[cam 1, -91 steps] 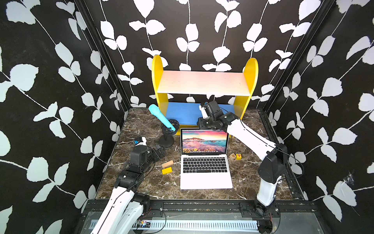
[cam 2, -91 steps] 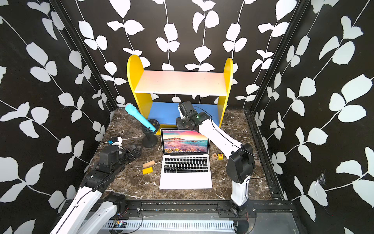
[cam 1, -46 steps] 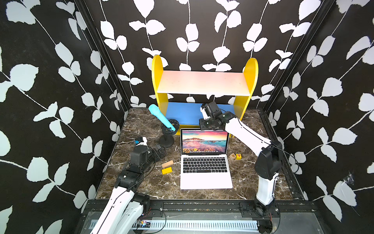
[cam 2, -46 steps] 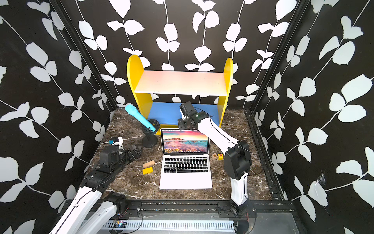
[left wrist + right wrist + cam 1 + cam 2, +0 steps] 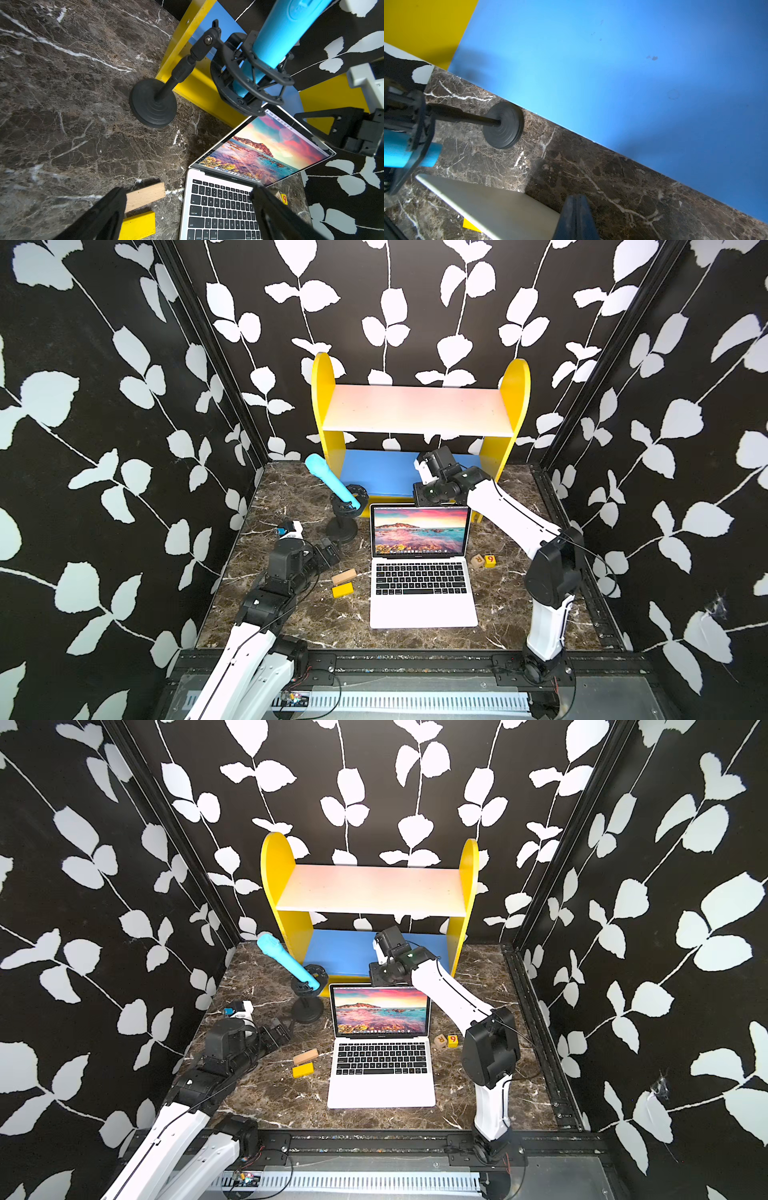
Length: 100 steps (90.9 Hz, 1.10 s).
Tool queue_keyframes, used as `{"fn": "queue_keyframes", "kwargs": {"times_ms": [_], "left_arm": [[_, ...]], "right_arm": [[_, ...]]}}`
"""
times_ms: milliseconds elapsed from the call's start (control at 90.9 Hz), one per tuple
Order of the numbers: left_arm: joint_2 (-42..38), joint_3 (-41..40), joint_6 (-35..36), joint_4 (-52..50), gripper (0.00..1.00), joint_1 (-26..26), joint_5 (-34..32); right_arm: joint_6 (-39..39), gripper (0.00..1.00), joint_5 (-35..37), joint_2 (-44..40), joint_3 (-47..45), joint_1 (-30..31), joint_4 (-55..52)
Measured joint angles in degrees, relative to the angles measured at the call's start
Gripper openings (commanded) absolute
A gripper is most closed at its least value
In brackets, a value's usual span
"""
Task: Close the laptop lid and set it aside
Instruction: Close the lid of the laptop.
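laptop open in the middle of the table, right claw closed behind the lid

the laptop point(image 5: 422, 572) lies flat in the middle of the marble table point(image 5: 291, 497). its keyboard faces up, its front edge is toward the robot's bases and its hinge is toward the shelf. the lid point(image 5: 420, 531) stands open, leaning slightly back, and the display shows a pink-and-teal seascape.

the right claw point(image 5: 576, 200) is on the shelf side of the lid, at its top edge. its fingers are pressed together with nothing between them. in the right wrist view the tips overlap the edge of the lid's plain silver back, but i cannot tell whether they touch it.

the left claw point(image 5: 187, 190) is well above the table, to the left of the laptop. its fingers point(image 5: 108, 209) are spread wide and hold nothing. in the left wrist view they frame the keyboard's rear left corner and the blocks beside it.

a wooden block point(image 5: 344, 576) and a yellow block point(image 5: 343, 590) lie close together just beside the laptop's left edge. on the right side, two small cubes point(image 5: 484, 560) sit side by side near the hinge; one is wooden and one is yellow with a red character.

a blue microphone point(image 5: 330, 481) leans in a black cradle on a round-based stand point(image 5: 341, 529), near the lid's left corner. behind the laptop stands a yellow-sided shelf point(image 5: 322, 406) with a pale upper board and a blue lower board.
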Motion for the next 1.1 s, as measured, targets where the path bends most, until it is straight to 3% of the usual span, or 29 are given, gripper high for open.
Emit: {"fn": "queue_keyframes", "kwargs": {"times_ms": [550,1100], "left_arm": [[-0.26,0.00,-0.02,0.00,0.97,-0.02,-0.02],[-0.70,0.00,-0.17,0.00,0.96,-0.02,-0.24]], "right_arm": [[-0.72,0.07,-7.74,-6.43,-6.58,0.09,-0.50],[-0.20,0.07,-9.68,-9.86,-13.29,2.16,0.76]]}}
